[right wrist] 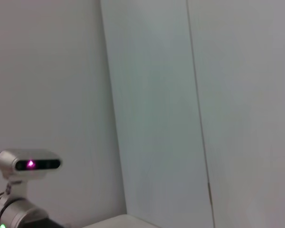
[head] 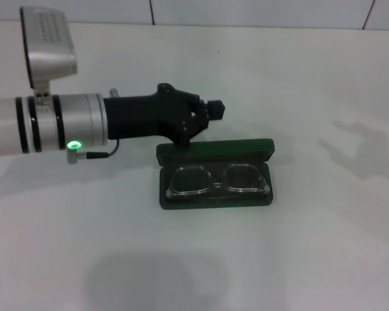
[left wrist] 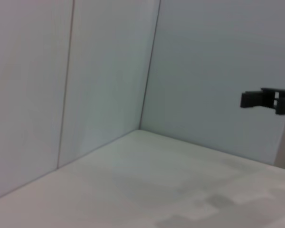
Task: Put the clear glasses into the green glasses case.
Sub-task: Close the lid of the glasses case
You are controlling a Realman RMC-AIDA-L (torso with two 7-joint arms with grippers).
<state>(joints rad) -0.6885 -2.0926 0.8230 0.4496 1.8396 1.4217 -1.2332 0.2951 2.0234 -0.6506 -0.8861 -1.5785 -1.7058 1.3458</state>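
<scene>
Clear glasses (head: 217, 179), rounded green glasses case (head: 215, 173)

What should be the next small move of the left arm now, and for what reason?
Probably lift the left gripper a little up and away from the case. The clear glasses already lie inside the open green glasses case, and the gripper sits above the case's back edge holding nothing, so the placing looks done. The lid is not yet closed.

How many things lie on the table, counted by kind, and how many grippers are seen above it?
Clear glasses, lying inside the case: 1
Green glasses case, open on the table: 1
Left gripper, above the case's rear left corner: 1
Right gripper, visible: 1
Total: 4
</scene>
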